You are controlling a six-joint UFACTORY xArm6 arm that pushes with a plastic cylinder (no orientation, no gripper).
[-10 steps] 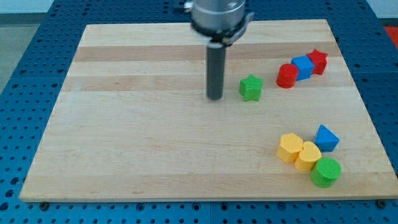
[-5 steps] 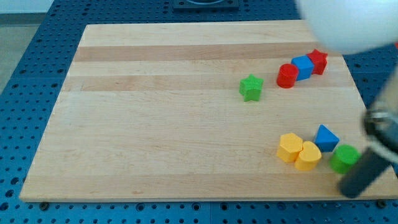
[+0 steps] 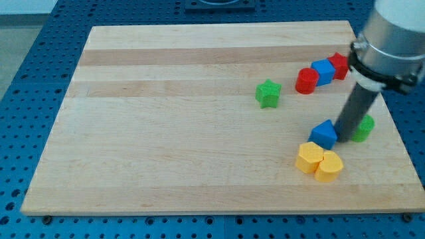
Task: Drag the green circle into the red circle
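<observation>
The green circle [image 3: 364, 128] lies near the board's right edge, partly hidden behind my rod. The red circle [image 3: 306, 81] sits up and to the left of it, at the left end of a row with a blue block [image 3: 323, 71] and a red block [image 3: 339, 65]. My tip [image 3: 345, 139] rests on the board, touching the green circle's left side, with a blue triangle [image 3: 324, 133] close on its left.
A green star [image 3: 267, 93] lies near the board's middle. Two yellow blocks [image 3: 309, 157] [image 3: 329, 166] sit together below the blue triangle. The wooden board [image 3: 166, 133] rests on a blue perforated table.
The green circle has moved up the board's right side from beside the yellow blocks. The blue triangle has shifted up and left. My rod has swung from the lower right corner up beside the circle.
</observation>
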